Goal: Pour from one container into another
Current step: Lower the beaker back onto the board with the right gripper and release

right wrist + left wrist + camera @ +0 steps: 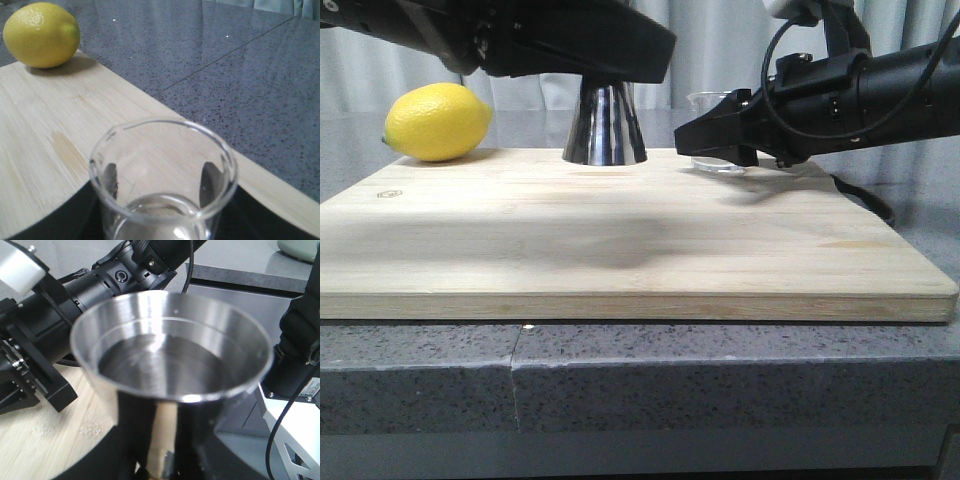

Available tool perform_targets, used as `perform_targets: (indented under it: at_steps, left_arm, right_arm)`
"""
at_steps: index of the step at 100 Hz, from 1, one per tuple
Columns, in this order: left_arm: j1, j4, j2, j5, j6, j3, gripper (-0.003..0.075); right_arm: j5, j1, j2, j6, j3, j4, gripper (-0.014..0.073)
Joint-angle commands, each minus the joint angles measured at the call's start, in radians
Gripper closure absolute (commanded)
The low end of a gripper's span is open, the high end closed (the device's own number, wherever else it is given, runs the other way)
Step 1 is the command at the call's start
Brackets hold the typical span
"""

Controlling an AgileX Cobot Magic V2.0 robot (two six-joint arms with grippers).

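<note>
The steel jigger (605, 125) is held up above the wooden board (620, 250) at the back centre, its upper cone hidden under my left gripper (605, 80). From the left wrist, its top cup (170, 350) holds clear liquid, and my left gripper (162, 460) is closed at its narrow waist. The clear glass beaker (715, 130) rests upright on the board to the right of the jigger, apart from it. My right gripper (715, 140) is shut on it. In the right wrist view the beaker (162, 165) shows a little liquid at its bottom, with a dark finger (111, 180) pressed on each side.
A yellow lemon (438, 122) lies at the board's back left corner and also shows as the lemon (40, 34) from the right wrist. Grey speckled counter (620, 370) surrounds the board. The black right arm (100, 285) reaches in from the right to the beaker.
</note>
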State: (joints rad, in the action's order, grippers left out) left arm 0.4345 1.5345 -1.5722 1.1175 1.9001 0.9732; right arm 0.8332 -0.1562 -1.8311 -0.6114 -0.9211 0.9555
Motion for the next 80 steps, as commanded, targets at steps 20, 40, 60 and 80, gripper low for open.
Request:
perform_targets:
  at_steps: [20,40,60,80]
  left_arm:
    - [0.009,0.072,0.043,0.048,-0.006,0.03,0.074]
    - [0.009,0.072,0.043,0.05,-0.006,0.03,0.074]
    - [0.009,0.07,0.043,0.053,-0.006,0.03,0.074]
    - [0.009,0.07,0.043,0.053,-0.006,0.03,0.074]
  right_arm:
    - [0.007,0.006,0.022,0.008,-0.014,-0.004,0.0176]
    - [0.014,0.006,0.022,0.008,-0.014,-0.006,0.0119]
    - [0.011,0.006,0.044,0.008,-0.014,-0.006,0.0114]
    - [-0.055,0.006,0.105,0.008,-0.014,-0.006,0.0071]
